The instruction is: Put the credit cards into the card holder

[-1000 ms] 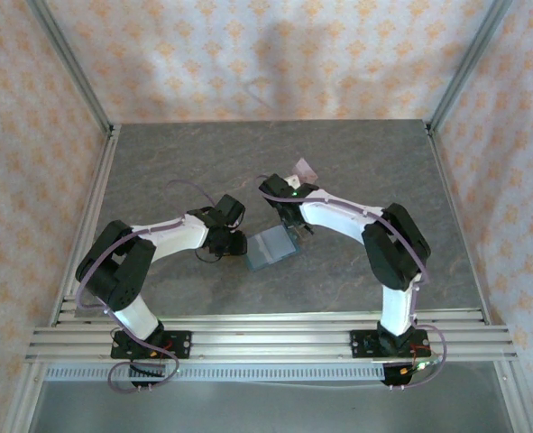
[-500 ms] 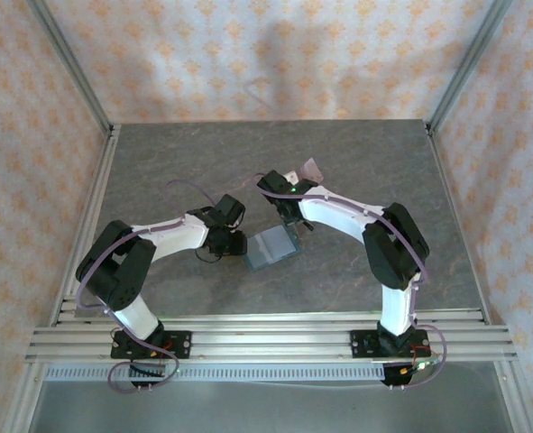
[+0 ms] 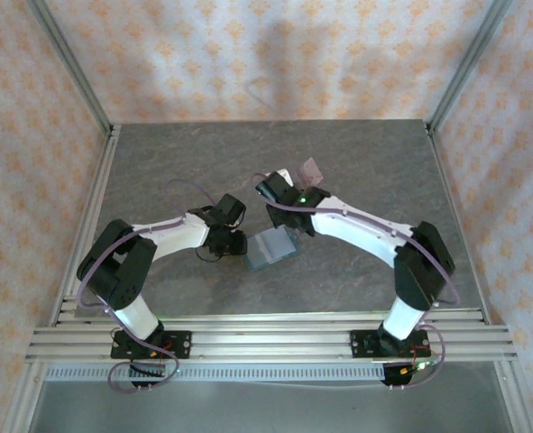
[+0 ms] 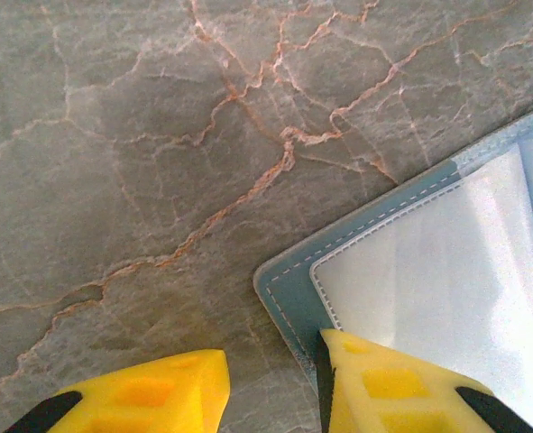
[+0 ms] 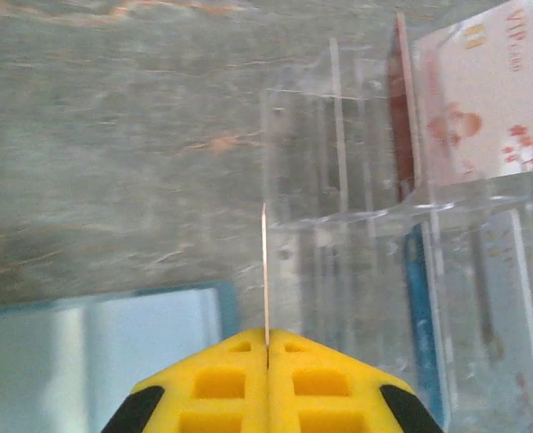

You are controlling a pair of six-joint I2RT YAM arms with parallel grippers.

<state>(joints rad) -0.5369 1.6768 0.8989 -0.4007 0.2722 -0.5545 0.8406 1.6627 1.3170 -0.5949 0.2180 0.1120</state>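
Fingers (image 5: 221,379) of the right gripper (image 5: 266,341) are pressed together, pinching a thin pale plastic card (image 5: 265,271) edge-on, right by the clear slotted plastic rack (image 5: 374,234) that has a pink-white VIP card (image 5: 482,90) in it. Left gripper (image 4: 273,359) is spread, one finger over the corner of the open teal soft card holder (image 4: 410,271), flat on the grey marble bench (image 4: 113,135).

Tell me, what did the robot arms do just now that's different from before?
The right arm swung its elbow out to the right, and the right claw squeezed fully shut on a thin card seen edge-on. The left claw and the teal fold-over card holder stayed put.
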